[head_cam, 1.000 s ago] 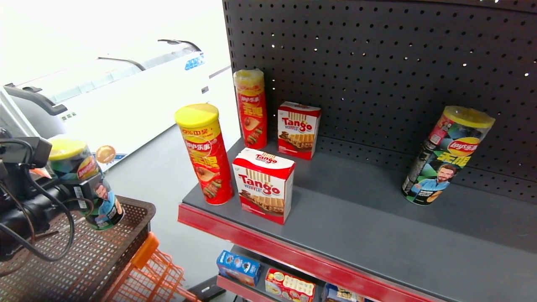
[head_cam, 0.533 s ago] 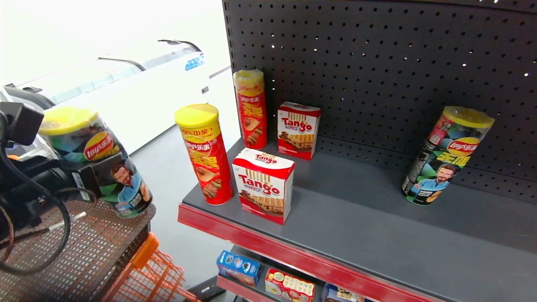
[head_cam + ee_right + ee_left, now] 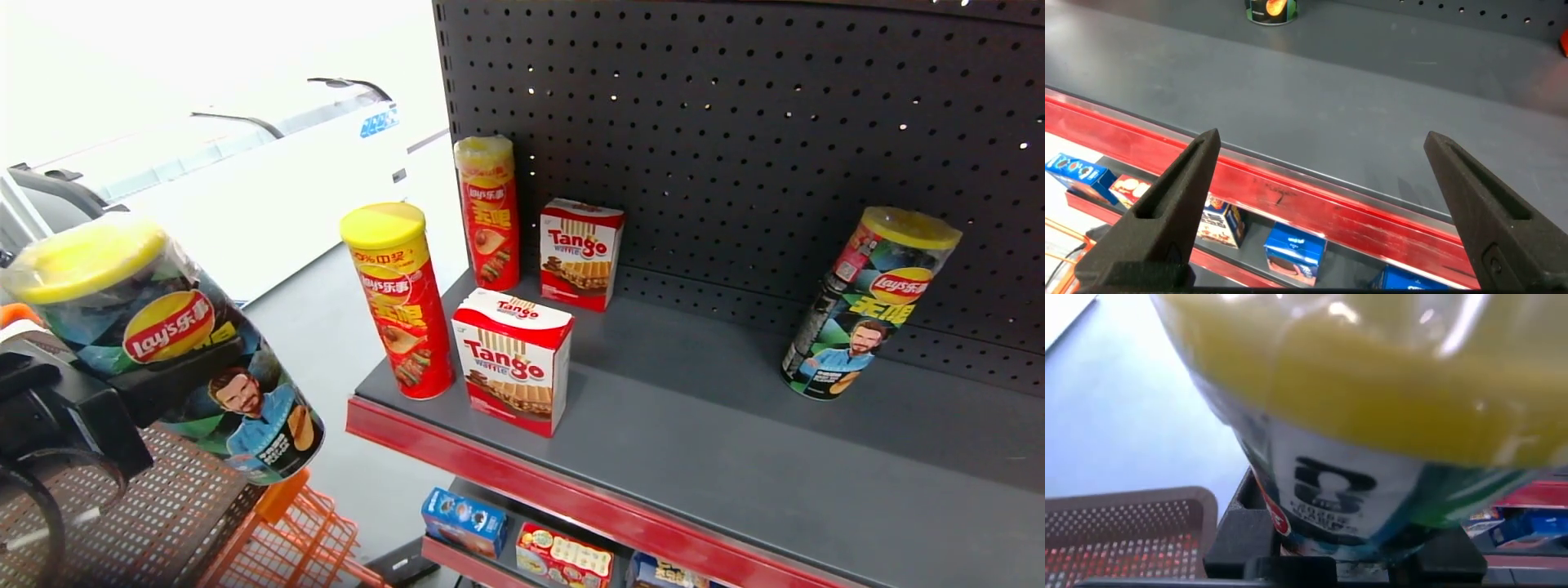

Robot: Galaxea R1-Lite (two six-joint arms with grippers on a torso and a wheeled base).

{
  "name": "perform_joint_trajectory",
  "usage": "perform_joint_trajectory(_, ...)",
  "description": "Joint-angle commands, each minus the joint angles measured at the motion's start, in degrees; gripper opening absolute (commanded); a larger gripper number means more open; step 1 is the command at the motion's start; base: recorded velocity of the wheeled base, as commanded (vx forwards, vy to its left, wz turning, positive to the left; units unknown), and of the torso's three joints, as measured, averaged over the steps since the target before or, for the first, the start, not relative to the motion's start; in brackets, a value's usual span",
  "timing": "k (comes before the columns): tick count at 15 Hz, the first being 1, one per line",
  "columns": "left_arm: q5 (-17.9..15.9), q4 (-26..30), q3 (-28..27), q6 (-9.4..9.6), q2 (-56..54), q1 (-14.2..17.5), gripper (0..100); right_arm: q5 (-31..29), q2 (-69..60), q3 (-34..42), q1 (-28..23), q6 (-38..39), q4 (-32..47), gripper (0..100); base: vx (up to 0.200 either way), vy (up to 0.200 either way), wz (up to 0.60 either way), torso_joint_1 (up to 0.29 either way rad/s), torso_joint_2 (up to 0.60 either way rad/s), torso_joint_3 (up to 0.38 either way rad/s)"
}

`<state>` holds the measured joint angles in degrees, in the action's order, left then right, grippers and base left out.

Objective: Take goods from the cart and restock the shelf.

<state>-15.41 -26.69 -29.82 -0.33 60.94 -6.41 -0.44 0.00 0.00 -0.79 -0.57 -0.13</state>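
Down at the cart, left gripper (image 3: 122, 392) is clamped on the chips can (image 3: 171, 343). One black finger (image 3: 175, 377) crosses the can's middle; the other is hidden behind it. The can is a cylinder with a glossy green-and-black printed sleeve and a yellow plastic lid. It tilts with its lid toward the arm and its base out over the cart basket (image 3: 163, 523). It is off the shelf and well apart from the shelf's left end. The basket is brown perforated plastic on an orange wire frame (image 3: 302, 531), cut off at the picture edge. In the left wrist view the can (image 3: 1372, 416) sits right at the lens, its lid a yellow blur and its print hard to make out.

Right gripper (image 3: 1323, 212) has its jaws spread wide with nothing between them. It hangs over the shelf's red front lip (image 3: 1290, 192).

Shelf deck (image 3: 694, 425) is flat grey metal with a black pegboard back (image 3: 735, 122). At the front left corner stands a red can (image 3: 397, 300) with a yellow lid, and a wafer box (image 3: 513, 371) is just beside it. At the back left are a second red can (image 3: 488, 212) and a second wafer box (image 3: 581, 253). Toward the right end, near the back, stands a matching green can (image 3: 869, 302), well apart from the rest.

The lower shelf holds small boxes (image 3: 463, 518), partly hidden under the lip.
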Motion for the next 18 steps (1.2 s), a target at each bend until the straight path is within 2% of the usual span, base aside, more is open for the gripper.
perform_joint_trajectory(1,-0.41,-0.03,-1.03,-0.02,-0.47,-0.71,0,0.0,0.09,0.0,0.0,-0.04,-0.04,100,0.0,0.0,0.0,0.0,0.0,0.0)
perform_joint_trajectory(3,-1.03,-0.03,-1.38,-0.02,0.85,-3.52,0,0.0,0.09,0.0,0.0,-0.04,-0.04,100,0.0,0.0,0.0,0.0,0.0,0.0)
perform_joint_trajectory(6,-1.82,-0.3,-2.97,0.07,3.75,-5.98,0,0.0,0.09,0.0,0.0,-0.04,-0.04,100,0.0,0.0,0.0,0.0,0.0,0.0)
perform_joint_trajectory(9,-7.62,-0.21,-6.13,0.07,5.68,-6.33,0,0.18,0.09,0.0,0.0,-0.22,-0.04,100,0.0,0.0,0.0,0.0,0.0,0.0)
perform_joint_trajectory(13,-12.63,0.14,-5.34,0.77,5.5,-7.3,0,0.09,0.09,0.0,0.0,-0.13,-0.04,100,0.0,0.0,0.0,0.0,0.0,0.0)
perform_joint_trajectory(15,-13.07,0.23,-4.63,2.26,5.33,-8.53,0,0.09,0.09,0.0,0.0,-0.13,-0.04,100,0.0,0.0,0.0,0.0,0.0,0.0)
perform_joint_trajectory(16,-13.07,0.23,-3.4,2.61,5.24,-10.81,0,0.09,0.09,0.0,0.0,-0.13,-0.04,100,0.0,0.0,0.0,0.0,0.0,0.0)
perform_joint_trajectory(18,-13.07,0.23,-2.09,2.7,4.45,-12.66,0,0.18,0.09,0.0,0.0,-0.13,-0.04,100,0.0,0.0,0.0,0.0,0.0,0.0)
